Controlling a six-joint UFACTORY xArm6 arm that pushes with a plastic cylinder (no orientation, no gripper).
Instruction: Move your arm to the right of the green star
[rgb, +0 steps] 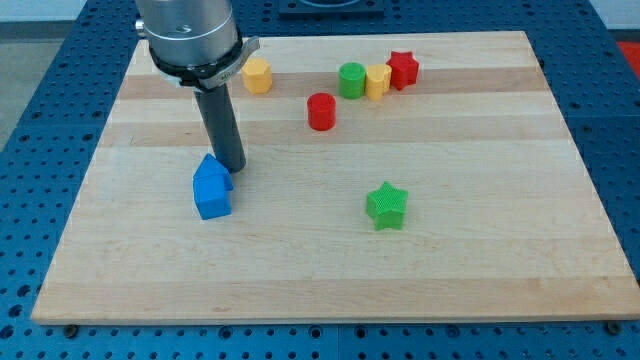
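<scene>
The green star (386, 205) lies on the wooden board (480, 270), right of the middle and toward the view's bottom. My tip (232, 168) is far to the star's left and slightly above it in the view. The tip rests at the upper right edge of a blue block (212, 187) shaped like a small house, touching it or nearly so. The dark rod rises from the tip to the arm's grey flange (190, 40) at the view's top left.
Near the view's top sit a yellow hexagonal block (257, 75), a red cylinder (321, 111), a green cylinder (351, 80), a yellow block (377, 81) and a red star (403, 69). The last three stand in a touching row. Blue perforated table surrounds the board.
</scene>
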